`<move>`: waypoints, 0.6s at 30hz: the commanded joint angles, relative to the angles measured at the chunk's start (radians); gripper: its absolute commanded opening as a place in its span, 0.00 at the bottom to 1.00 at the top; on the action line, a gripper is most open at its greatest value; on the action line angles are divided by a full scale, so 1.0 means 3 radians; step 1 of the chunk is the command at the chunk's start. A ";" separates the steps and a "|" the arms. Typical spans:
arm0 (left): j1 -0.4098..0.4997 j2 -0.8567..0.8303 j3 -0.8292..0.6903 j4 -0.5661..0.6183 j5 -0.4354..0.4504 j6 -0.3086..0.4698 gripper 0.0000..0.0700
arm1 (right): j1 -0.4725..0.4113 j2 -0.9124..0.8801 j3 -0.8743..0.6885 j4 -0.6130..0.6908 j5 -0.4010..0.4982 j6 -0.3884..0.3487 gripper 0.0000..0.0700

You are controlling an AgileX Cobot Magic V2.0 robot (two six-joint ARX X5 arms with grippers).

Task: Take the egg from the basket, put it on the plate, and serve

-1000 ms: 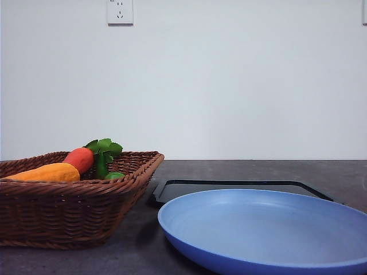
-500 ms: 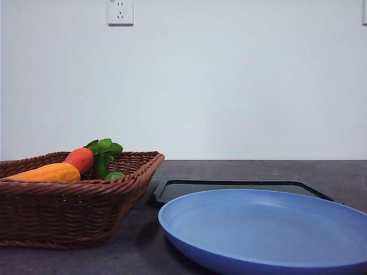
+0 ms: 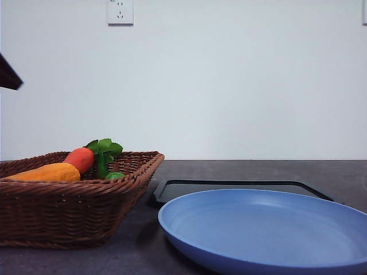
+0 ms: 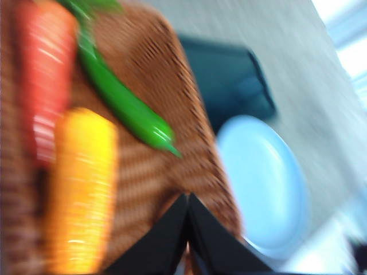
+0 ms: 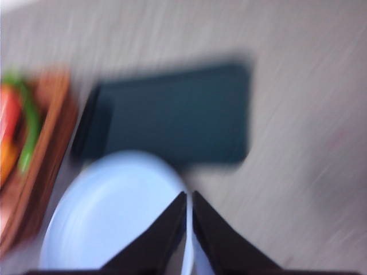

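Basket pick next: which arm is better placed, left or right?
Left, probably. Its shut gripper hangs over the basket, while the right gripper, also shut, sits to the right of the plate. The egg isn't discernible in these blurred views.

- The picture is motion-blurred.
- Right end effector: its dark fingers nearly meet to the right of the plate.
- Black tray: just beyond the plate on the grey worktop.
- Basket: beside the plate, holding red, orange and green vegetables.

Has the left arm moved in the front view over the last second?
Yes. A dark part of what is probably the left arm has entered at the left edge, above the basket, where earlier there was bare wall.
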 commanded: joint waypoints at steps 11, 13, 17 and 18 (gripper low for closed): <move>-0.0173 0.0211 0.0075 0.0095 0.0086 0.0066 0.43 | 0.0238 0.0976 -0.0041 -0.0046 -0.0186 -0.0251 0.29; -0.0173 0.0211 0.0075 0.0109 0.0086 0.0048 0.44 | 0.0313 0.1164 -0.0065 0.0028 -0.0185 -0.0248 0.28; -0.0173 0.0211 0.0075 0.0140 0.0086 -0.0004 0.44 | 0.0481 0.1546 -0.0075 0.0196 -0.0171 -0.0247 0.28; -0.0173 0.0211 0.0075 0.0139 0.0086 -0.0004 0.44 | 0.0513 0.1639 -0.0075 0.0256 -0.0171 -0.0243 0.28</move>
